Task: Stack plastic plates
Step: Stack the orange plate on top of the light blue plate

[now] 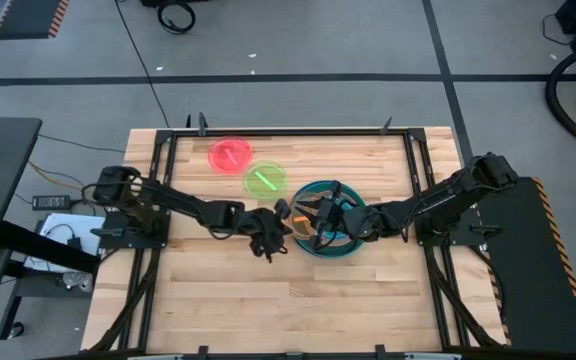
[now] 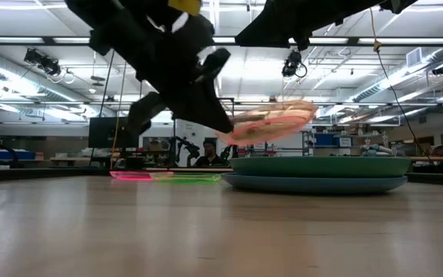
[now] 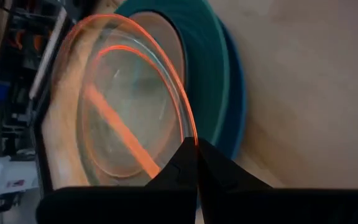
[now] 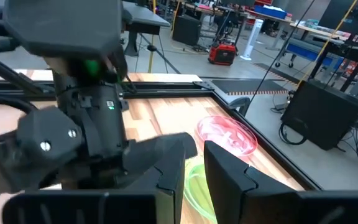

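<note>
The left gripper [image 3: 194,163] pinches the rim of a small translucent orange plate [image 3: 129,106], its two fingers closed together on the edge. In the low view that orange plate [image 2: 271,121] hangs tilted in the air, just above the plate stack and not touching it, with the left gripper [image 2: 214,115] at its edge on the side away from the stack's middle.

The stack [image 1: 330,235] is the landmark here. It sits on the wooden table [image 1: 218,290]: a large blue plate [image 2: 314,183] at the bottom, a large teal plate [image 2: 321,165] on it, and in the left wrist view a brownish-orange plate [image 3: 160,34] lying inside the teal one.

The right gripper [image 1: 320,212] hovers over the stack from the other side, very close to the left gripper; its fingers [image 4: 229,180] stand slightly apart with nothing between them. Both arms crowd the air above the stack.

Farther from the stack, toward the back edge of the table, a small green plate [image 1: 265,180] lies flat, and just beyond it, touching or slightly overlapping, a small pink-red plate [image 1: 231,154]. Dark frame rails [image 1: 288,131] border the table. Beyond the table, in the low view, a person [image 2: 206,158] sits in the distant room.
</note>
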